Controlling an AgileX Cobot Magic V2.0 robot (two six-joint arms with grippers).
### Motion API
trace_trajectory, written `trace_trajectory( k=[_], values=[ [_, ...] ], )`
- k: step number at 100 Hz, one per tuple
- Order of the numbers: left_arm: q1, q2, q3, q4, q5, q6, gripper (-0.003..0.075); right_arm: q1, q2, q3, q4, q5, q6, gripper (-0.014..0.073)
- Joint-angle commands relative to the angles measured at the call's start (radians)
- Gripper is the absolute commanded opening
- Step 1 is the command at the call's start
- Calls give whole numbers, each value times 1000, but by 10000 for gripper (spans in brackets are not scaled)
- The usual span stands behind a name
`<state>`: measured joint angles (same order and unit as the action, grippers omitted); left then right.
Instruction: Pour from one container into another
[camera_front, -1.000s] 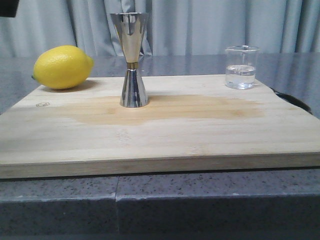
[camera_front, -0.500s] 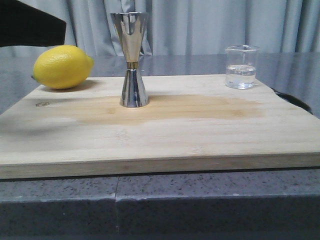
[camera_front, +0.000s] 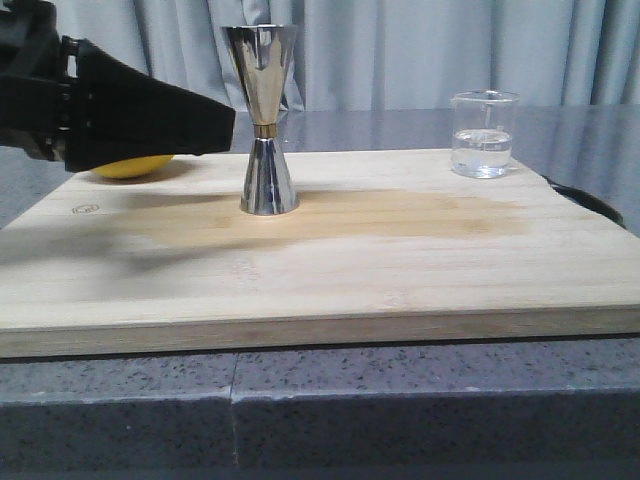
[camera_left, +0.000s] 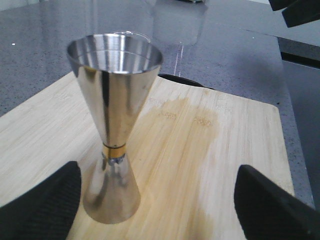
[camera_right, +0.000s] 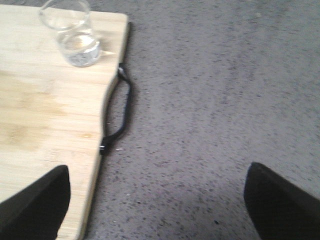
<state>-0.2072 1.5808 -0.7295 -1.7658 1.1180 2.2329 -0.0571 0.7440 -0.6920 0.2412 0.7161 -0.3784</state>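
Observation:
A small clear glass beaker (camera_front: 483, 135) with some clear liquid stands at the far right corner of the wooden board (camera_front: 330, 260); the right wrist view shows it too (camera_right: 72, 37). A shiny steel jigger (camera_front: 268, 120) stands upright left of the board's centre. My left gripper (camera_front: 226, 125) reaches in from the left, its tip just short of the jigger. In the left wrist view this gripper (camera_left: 157, 210) is open, and the jigger (camera_left: 112, 125) stands close to one finger (camera_left: 45, 205). My right gripper (camera_right: 157, 205) is open over the grey counter beside the board, apart from the beaker.
A yellow lemon (camera_front: 130, 166) at the board's far left is mostly hidden behind my left gripper. The board has a black handle (camera_right: 120, 110) on its right edge and a damp stain (camera_front: 380, 215) across its middle. A grey speckled counter (camera_right: 215, 100) surrounds the board.
My left gripper has swung in from the left edge toward the jigger and now covers most of the lemon. The jigger and the beaker have not moved.

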Motion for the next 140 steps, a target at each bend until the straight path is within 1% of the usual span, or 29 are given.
trace_trajectory(
  k=[1,22,42,53,66,76,94,104,114,140],
  values=[
    [-21,4,-59,-84,62,6,575,14,12,-35,50,-72,-49,618],
    [-70,91,-163,-84,62,6,574,50,12,-35,50,-85,-50,618],
    [-104,163,-237,-84,64,3,570,53,12,-35,50,-82,-50,618],
    [-108,170,-241,-84,61,3,521,53,12,-35,50,-81,-50,618],
    [-108,170,-241,-84,65,3,400,53,12,-35,50,-81,-50,618],
    [-108,170,-241,-84,71,3,330,53,12,-35,50,-77,-50,618],
    [-108,170,-241,-84,71,3,240,53,12,-35,50,-77,-50,618],
    [-108,170,-243,-84,86,3,220,53,12,-35,50,-77,-50,618],
    [-108,170,-253,-84,152,3,220,53,12,-35,50,-77,-50,618],
    [-108,168,-272,-84,152,-14,220,53,12,-35,50,-77,-50,618]
  ],
)
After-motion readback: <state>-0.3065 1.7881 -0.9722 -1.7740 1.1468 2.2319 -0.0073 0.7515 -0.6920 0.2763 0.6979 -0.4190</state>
